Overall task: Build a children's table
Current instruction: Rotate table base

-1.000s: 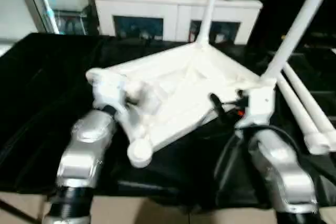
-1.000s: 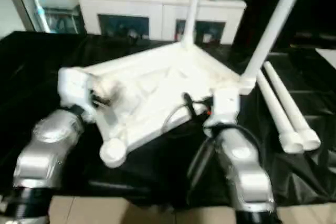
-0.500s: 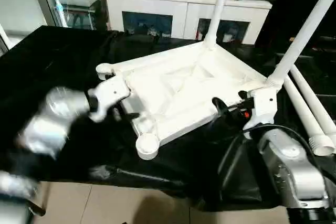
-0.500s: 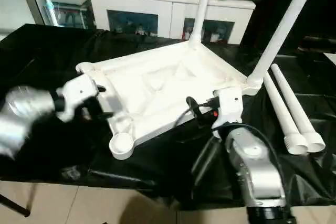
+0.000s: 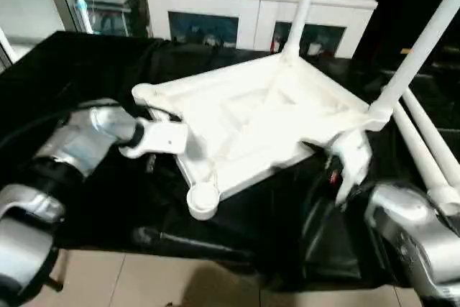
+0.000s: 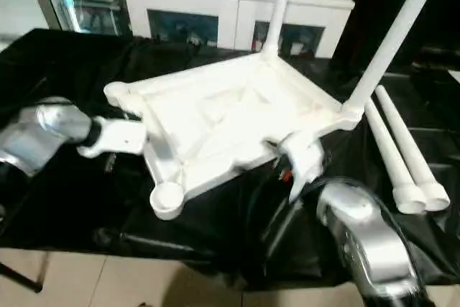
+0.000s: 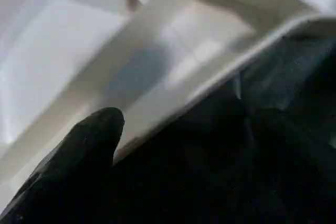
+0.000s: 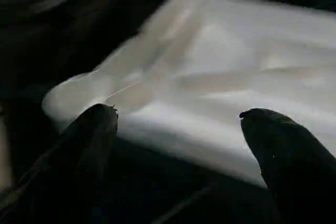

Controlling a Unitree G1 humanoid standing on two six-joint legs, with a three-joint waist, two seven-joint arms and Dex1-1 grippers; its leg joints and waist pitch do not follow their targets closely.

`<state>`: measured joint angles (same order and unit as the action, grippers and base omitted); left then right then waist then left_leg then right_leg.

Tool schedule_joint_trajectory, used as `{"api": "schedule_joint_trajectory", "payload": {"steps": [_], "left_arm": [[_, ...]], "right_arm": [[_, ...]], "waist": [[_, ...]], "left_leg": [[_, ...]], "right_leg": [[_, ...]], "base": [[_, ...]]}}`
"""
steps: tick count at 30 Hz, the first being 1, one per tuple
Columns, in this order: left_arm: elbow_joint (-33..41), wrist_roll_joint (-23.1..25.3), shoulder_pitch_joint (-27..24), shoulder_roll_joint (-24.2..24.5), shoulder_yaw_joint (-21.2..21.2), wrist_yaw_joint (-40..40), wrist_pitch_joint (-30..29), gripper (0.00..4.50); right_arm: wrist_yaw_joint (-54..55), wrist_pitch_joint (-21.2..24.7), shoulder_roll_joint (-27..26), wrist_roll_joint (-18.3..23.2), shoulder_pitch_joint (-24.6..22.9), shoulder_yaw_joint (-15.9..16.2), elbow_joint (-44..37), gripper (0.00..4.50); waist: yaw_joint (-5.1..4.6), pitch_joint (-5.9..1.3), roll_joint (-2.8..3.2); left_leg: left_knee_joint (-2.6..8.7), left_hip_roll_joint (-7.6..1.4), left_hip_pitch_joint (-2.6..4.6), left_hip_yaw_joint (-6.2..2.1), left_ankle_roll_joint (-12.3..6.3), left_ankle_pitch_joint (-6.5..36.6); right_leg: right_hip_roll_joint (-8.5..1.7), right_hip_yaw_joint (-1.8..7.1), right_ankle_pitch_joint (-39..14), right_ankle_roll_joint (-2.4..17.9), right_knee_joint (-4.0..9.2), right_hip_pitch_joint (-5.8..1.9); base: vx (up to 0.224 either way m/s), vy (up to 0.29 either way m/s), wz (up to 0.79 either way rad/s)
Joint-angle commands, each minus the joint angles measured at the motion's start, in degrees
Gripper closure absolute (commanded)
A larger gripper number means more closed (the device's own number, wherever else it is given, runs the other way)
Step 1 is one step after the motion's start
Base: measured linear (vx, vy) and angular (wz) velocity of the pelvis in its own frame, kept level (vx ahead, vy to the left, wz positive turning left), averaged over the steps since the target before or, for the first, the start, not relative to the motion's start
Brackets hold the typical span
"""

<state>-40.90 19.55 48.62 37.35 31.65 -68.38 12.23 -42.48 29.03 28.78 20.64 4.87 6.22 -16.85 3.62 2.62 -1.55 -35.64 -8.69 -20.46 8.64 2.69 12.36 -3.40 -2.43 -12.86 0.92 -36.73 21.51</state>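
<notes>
White plastic ribbed tabletop [image 5: 251, 124] lies upside down on black cloth [image 5: 65, 77], two white tube legs [image 5: 413, 44] socketed; right gripper [image 8: 178, 124] fingers apart at edge; left gripper [image 5: 183, 138] fingers unclear

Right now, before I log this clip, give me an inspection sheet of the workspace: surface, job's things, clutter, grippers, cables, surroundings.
Surface: black cloth covers the work table.
Job's things: tabletop lies underside up; two fitted legs stand in its far and right corner sockets; two loose legs lie side by side to its right; the near socket and the left one are unfilled.
Clutter: nothing seen.
Grippers: left gripper at the tabletop's left edge, fingers unclear; right gripper open, facing the near right edge.
Cables: black cable beside the right forearm.
Surroundings: white cabinet behind; tiled floor in front.
</notes>
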Motion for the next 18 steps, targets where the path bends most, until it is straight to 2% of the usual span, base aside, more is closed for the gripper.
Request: {"api": "schedule_joint_trajectory", "payload": {"steps": [1, 6, 9, 13, 14, 15, 18], "left_arm": [[-2.1, 1.5, 2.4, -1.0, 1.2, -0.1, 2.8, 0.04], [-7.6, 3.8, 4.8, -3.3, 3.1, 1.1, 6.3, 0.04], [-11.9, 5.8, 6.4, -5.3, 4.1, 3.2, 9.3, 0.04], [-13.9, 7.3, 7.2, -6.5, 5.1, 3.9, 11.5, 0.04], [-14.1, 7.3, 7.2, -6.5, 5.2, 3.9, 11.5, 0.33], [-16.1, 8.1, 7.7, -7.5, 5.8, 3.9, 12.6, 0.41], [-17.9, 8.7, 8.1, -8.2, 6.0, 4.7, 13.4, 0.47]], "right_arm": [[-2.5, 1.9, 1.7, 1.4, -0.1, 0.5, -1.9, 0.3], [-3.2, 1.5, 2.9, 0.0, 0.0, 1.3, -1.8, 0.3], [-3.4, 2.4, 3.5, 0.4, 0.1, 1.8, -2.6, 0.3], [-3.6, 2.6, 3.6, 0.2, 0.2, 2.1, -2.7, 0.3], [-3.6, 2.6, 3.6, 0.1, 0.2, 2.2, -2.7, 0.3], [-3.5, 2.5, 3.5, -0.3, 0.2, 2.3, -2.8, 0.3], [-3.3, 2.5, 3.5, -0.2, 0.1, 2.4, -2.9, 0.3]], "waist": [[0.38, -3.11, 0.21], [0.52, -2.85, -0.04], [0.85, -3.03, -0.08], [1.21, -3.2, -0.11], [1.35, -3.19, -0.14], [1.38, -3.08, 0.11], [1.66, -3.0, 0.06]], "left_leg": [[4.88, -4.58, 0.42, -1.31, -2.12, 6.9], [5.08, -4.71, 0.65, -1.19, -0.37, 9.5], [4.96, -4.79, 0.58, -1.15, -0.43, 8.0], [4.82, -4.8, 0.48, -1.11, -1.13, 6.0], [4.82, -4.86, 0.48, -1.12, -1.28, 5.8], [4.85, -4.76, 0.55, -1.05, -1.21, 6.5], [4.98, -4.88, 0.71, -1.09, -0.58, 7.8]], "right_leg": [[-5.92, 3.11, 0.8, 13.4, 3.99, -2.81], [-6.02, 3.19, -4.6, 13.2, 4.44, -2.4], [-6.11, 3.23, -2.8, 13.0, 4.21, -2.55], [-6.05, 3.17, 1.4, 13.4, 3.89, -2.58], [-6.14, 3.16, 1.9, 13.6, 3.81, -2.63], [-6.0, 3.16, 1.2, 13.6, 4.06, -2.43], [-6.16, 3.22, -0.7, 13.5, 4.2, -2.48]], "base": [[0.0, 0.0, 0.0], [0.0, 0.0, 0.0], [0.0, 0.0, 0.0], [0.0, 0.0, 0.0], [0.0, 0.0, 0.0], [0.0, 0.0, 0.0], [0.0, 0.0, 0.0]]}}
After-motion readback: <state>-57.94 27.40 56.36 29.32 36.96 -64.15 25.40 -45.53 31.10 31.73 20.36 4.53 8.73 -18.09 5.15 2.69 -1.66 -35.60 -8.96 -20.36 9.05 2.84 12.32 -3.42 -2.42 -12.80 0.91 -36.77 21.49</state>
